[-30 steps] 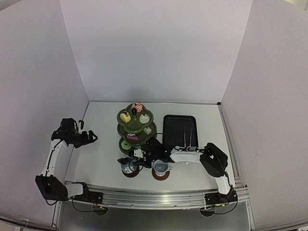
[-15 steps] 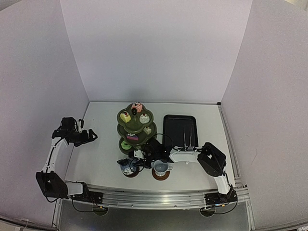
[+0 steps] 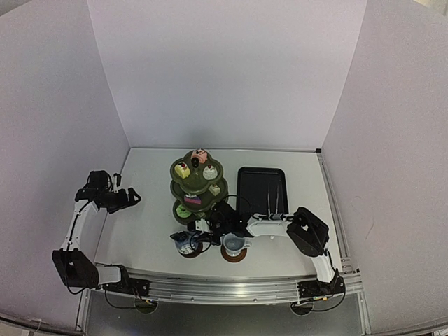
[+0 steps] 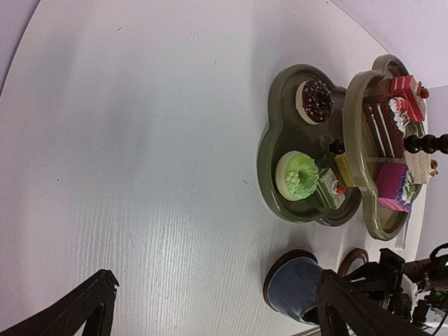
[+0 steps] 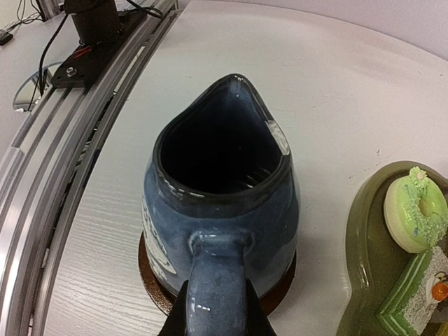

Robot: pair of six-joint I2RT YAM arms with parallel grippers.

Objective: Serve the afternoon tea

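2 brown coasters lie in front of the green stand (image 3: pixel 197 183): the blue-and-white pot (image 5: pixel 220 203) stands on the left coaster (image 5: pixel 155 283) and the white mug (image 3: pixel 234 243) on the right coaster (image 3: pixel 234 257). The right gripper (image 5: pixel 215 311) is closed tight on the pot's handle. The left gripper (image 3: pixel 131 199) is wide open, holding nothing, well apart from the stand.

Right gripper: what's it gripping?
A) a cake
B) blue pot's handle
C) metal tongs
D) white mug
B: in the right wrist view, the right gripper pinches the handle of the blue pot, which stands on a brown coaster.
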